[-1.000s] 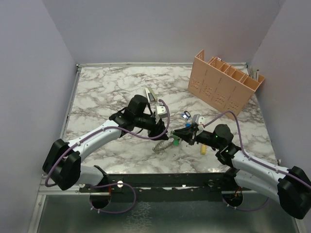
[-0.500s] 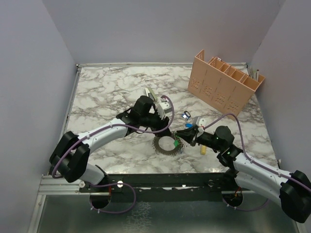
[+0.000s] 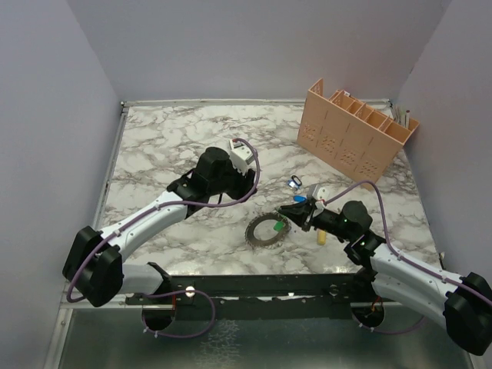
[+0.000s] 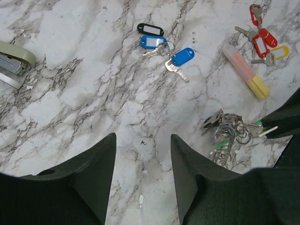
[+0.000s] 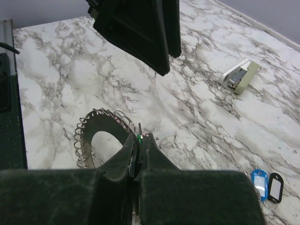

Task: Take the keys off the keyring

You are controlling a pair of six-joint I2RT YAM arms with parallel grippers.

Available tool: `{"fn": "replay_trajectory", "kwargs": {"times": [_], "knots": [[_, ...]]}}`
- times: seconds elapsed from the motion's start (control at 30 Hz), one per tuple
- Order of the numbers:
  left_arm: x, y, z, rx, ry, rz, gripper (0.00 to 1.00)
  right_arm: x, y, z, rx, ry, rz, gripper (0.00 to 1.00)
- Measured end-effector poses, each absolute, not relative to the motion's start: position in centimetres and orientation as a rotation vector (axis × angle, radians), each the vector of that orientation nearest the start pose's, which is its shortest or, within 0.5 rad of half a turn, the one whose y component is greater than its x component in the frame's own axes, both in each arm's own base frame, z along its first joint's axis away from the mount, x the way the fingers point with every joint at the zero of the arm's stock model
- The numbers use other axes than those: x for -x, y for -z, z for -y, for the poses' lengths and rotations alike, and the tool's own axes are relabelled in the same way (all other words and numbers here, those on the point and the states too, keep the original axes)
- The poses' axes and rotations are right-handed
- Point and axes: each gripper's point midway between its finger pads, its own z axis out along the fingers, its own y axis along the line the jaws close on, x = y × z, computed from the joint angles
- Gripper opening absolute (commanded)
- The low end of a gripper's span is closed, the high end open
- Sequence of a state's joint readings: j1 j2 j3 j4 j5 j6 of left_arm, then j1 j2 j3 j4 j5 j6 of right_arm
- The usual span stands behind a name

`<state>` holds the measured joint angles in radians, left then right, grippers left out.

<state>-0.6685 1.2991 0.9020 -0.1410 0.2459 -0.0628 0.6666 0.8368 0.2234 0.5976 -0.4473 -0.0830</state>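
The keyring (image 3: 264, 231) is shown held up above the marble table (image 3: 161, 138) by the right gripper (image 5: 139, 142). This gripper's fingers are pressed together on a green-headed key (image 5: 139, 136) at the ring's rim. The left gripper (image 4: 140, 140) is seen spread and empty above bare marble, with the keyring off to its right.

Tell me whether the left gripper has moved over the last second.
Yes: the left gripper drew back off the keyring, up and leftward, away from the table's near edge.
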Motion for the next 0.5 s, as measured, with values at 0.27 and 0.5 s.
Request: {"fn": "replay_trajectory", "kwargs": {"times": [0.27,0.5], "knots": [[-25.3,-18.5,28.4,-0.874,0.820,-1.913,0.50,-20.6,-16.4,-24.5,0.896,-0.771,-1.425,0.01],[-24.1,-20.9,28.8,-0.900,0.888,-1.812,0.42,-20.6,-16.3,-24.5,0.897,-0.772,-1.428,0.00]]}}
